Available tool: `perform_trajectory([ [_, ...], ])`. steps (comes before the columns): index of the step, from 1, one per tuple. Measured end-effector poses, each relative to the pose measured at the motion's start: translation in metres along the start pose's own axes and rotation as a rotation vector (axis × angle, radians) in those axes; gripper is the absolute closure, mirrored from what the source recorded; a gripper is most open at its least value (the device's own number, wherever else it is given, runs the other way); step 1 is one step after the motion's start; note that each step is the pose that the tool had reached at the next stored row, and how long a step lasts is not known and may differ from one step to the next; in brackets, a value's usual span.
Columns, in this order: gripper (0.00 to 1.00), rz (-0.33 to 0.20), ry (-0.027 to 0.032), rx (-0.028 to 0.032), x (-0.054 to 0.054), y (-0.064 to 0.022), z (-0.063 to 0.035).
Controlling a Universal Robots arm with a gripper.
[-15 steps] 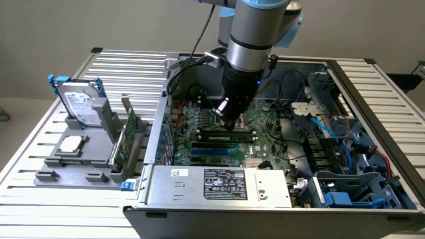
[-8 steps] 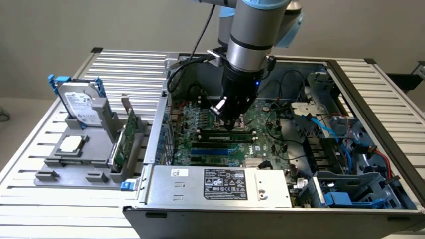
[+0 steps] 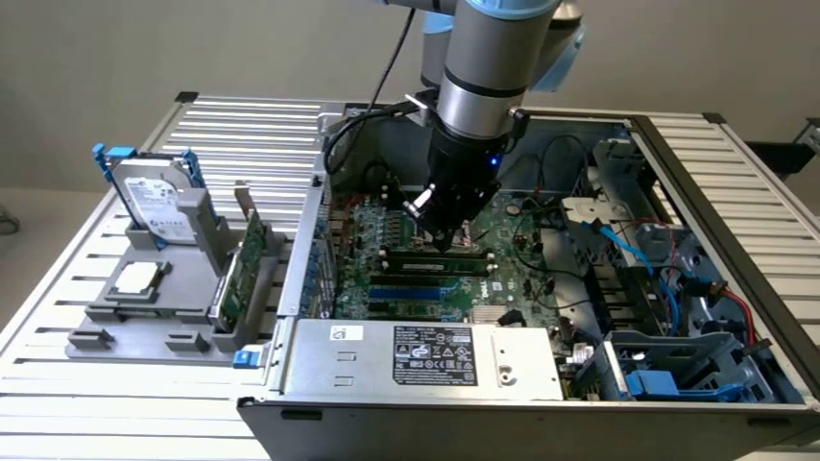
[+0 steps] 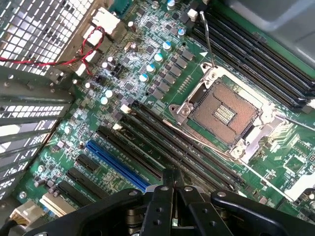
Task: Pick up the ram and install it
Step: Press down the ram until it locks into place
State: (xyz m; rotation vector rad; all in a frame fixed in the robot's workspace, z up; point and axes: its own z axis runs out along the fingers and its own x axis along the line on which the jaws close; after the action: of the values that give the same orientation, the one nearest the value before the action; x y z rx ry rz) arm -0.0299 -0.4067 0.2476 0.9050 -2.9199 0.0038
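The gripper (image 3: 446,230) is down inside the open computer case (image 3: 717,192), fingers pinched shut with nothing between them, tips just above the long black slots (image 4: 162,147) near the motherboard's middle. The ram (image 3: 440,261) lies seated in a slot directly below. Beside it sit the bare CPU socket (image 4: 227,112) and a blue slot (image 4: 115,164); the power supply (image 3: 429,357) lines the case's near edge.

One hard drive (image 3: 159,205), one CPU socket (image 4: 228,114)

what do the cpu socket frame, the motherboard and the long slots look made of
CPU socket frame: looks like bare metal, silvery and shiny, catching bright glints. Motherboard: green, lacquered circuit board, probably fibreglass laminate, studded with small soldered parts. Long slots: seem moulded plastic, matt black, with one blue slot beside them. The shut tool above them looks like black-coated metal, going by its screw heads.
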Motion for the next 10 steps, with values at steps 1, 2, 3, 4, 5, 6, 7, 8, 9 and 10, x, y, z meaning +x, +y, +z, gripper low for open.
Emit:
perform_trajectory([
  [1,0.89,0.011,-0.0021,0.0003,0.0,0.0,0.0],
  [2,0.89,0.022,-0.0041,0.0007,0.0,0.0,0.0001],
  [3,0.89,0.032,-0.0061,0.0013,0.0,0.0,0.0],
  [4,0.89,0.044,-0.0085,0.0019,0.0,0.0,0.0],
  [5,0.89,0.054,-0.0107,0.0024,0.0,0.0,0.0],
  [6,0.89,0.065,-0.0129,0.003,0.0,0.0,0.0],
  [7,0.89,0.075,-0.015,0.0036,0.0,0.0,0.0],
  [8,0.89,0.086,-0.0171,0.0043,0.0,0.0,0.0],
  [9,0.89,0.096,-0.0194,0.005,0.0,0.0,0.0],
  [10,0.89,0.106,-0.0216,0.0056,0.0,0.0001,0.0],
])
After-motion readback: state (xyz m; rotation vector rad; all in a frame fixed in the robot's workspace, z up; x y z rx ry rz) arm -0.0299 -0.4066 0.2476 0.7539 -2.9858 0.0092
